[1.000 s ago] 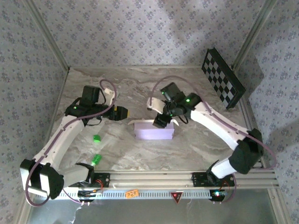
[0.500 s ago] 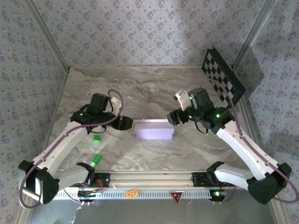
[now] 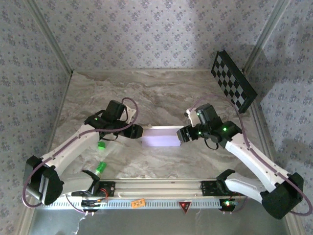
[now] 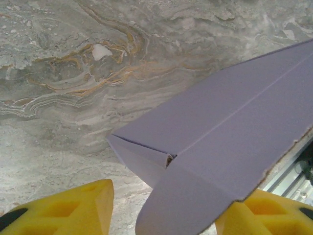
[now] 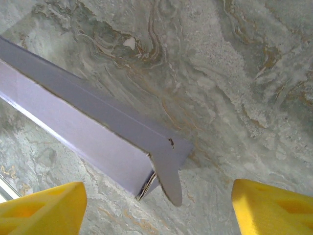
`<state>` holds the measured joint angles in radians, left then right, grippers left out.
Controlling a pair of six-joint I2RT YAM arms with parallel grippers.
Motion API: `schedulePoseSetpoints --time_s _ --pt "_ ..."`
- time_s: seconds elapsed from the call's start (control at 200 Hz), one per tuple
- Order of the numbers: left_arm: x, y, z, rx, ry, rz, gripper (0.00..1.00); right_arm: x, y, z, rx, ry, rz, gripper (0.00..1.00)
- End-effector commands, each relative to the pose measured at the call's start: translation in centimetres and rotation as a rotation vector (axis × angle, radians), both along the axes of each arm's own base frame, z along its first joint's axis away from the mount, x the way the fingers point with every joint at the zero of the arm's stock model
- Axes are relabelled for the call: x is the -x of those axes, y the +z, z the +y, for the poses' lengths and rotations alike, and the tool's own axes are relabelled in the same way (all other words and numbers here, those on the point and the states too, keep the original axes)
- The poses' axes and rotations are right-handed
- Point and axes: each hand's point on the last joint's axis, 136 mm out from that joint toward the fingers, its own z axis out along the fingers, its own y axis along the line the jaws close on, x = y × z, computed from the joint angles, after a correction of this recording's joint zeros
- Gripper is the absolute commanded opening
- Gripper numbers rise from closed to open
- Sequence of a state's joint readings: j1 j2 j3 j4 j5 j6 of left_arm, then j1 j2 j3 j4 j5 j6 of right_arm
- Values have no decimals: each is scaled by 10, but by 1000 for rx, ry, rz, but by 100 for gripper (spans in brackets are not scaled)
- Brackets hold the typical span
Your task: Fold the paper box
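Paper box [image 3: 160, 136] is lying folded, lavender side up, centre of the counter [image 3: 161, 93]. Left tool [image 3: 138, 132] and right tool [image 3: 182, 135] are straddling its two ends, fingers spread wide, neither clamping it.

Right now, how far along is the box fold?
Mostly done: the box lies on the table as a lavender shape with raised sides. In hand: the left gripper and right gripper bracket its two ends, jaws open, not clamped. Left to do: an end tab sticks out untucked at each end.
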<state>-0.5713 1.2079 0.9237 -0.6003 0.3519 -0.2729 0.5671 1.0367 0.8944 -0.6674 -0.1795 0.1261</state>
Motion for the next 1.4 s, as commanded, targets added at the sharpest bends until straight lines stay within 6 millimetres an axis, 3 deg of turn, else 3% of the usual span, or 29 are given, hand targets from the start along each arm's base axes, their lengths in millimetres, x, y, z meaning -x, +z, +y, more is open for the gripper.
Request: schedulePoseSetpoints --time_s 0.0,0.415,0.85,1.049,1.159,1.394 --pt "-9 11 -3 11 27 -35 54 -8 -2 3 -20 -35 8 76" --pt "-10 3 -8 27 31 -18 43 -13 -15 5 -7 -48 39 62" --pt "10 -27 3 -29 32 79 23 11 -68 -13 60 -77 165 45" --pt "16 -26 8 -26 39 71 22 13 -67 -15 47 -84 158 44" --pt "8 -1 6 -13 29 -6 31 8 -57 -13 34 -83 133 46" --pt "-3 67 1 30 -82 -249 71 -2 -19 -5 -29 -66 42 57"
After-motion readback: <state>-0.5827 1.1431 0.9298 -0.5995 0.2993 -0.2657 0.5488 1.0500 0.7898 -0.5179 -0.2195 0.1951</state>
